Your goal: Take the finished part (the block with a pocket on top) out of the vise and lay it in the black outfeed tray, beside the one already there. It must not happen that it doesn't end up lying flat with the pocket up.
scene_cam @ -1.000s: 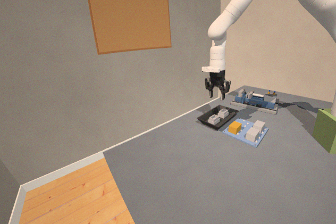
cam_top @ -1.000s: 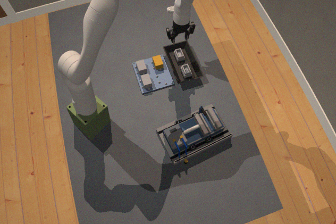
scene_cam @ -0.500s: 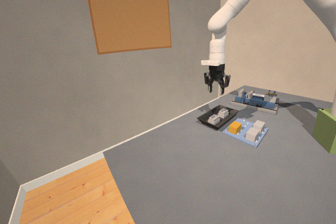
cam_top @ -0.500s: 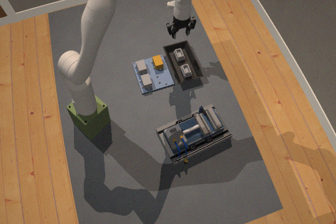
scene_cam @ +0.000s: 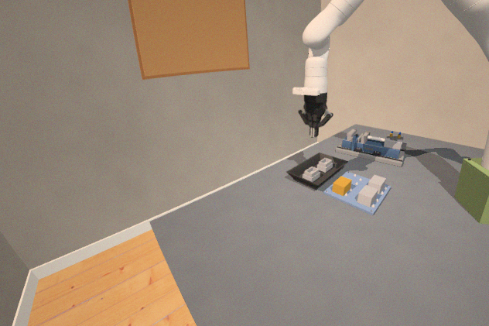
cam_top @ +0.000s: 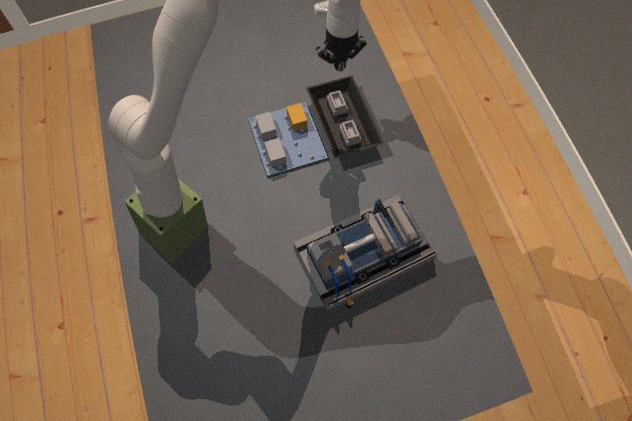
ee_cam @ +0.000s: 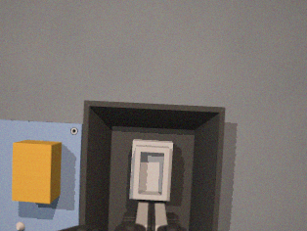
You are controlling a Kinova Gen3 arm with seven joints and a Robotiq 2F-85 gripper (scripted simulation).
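Note:
Two pale blocks with pockets on top lie side by side in the black outfeed tray (cam_top: 367,105) (scene_cam: 295,173) (ee_cam: 95,161). One block (cam_top: 337,102) (scene_cam: 310,173) (ee_cam: 152,169) lies at the tray's far end and the other block (cam_top: 350,132) (scene_cam: 325,164) lies at the end nearer the vise. My gripper (cam_top: 339,66) (scene_cam: 313,132) (ee_cam: 151,215) hangs high above the tray's far end, shut and empty. The blue vise (cam_top: 365,248) (scene_cam: 369,144) stands with no block between its jaws.
A light blue fixture plate (cam_top: 311,151) (scene_cam: 351,196) (ee_cam: 68,142) beside the tray carries an orange block (cam_top: 296,116) (scene_cam: 341,185) (ee_cam: 35,170) and two grey blocks (cam_top: 265,125) (cam_top: 275,151). The arm's green base (cam_top: 168,222) (scene_cam: 473,190) stands to one side.

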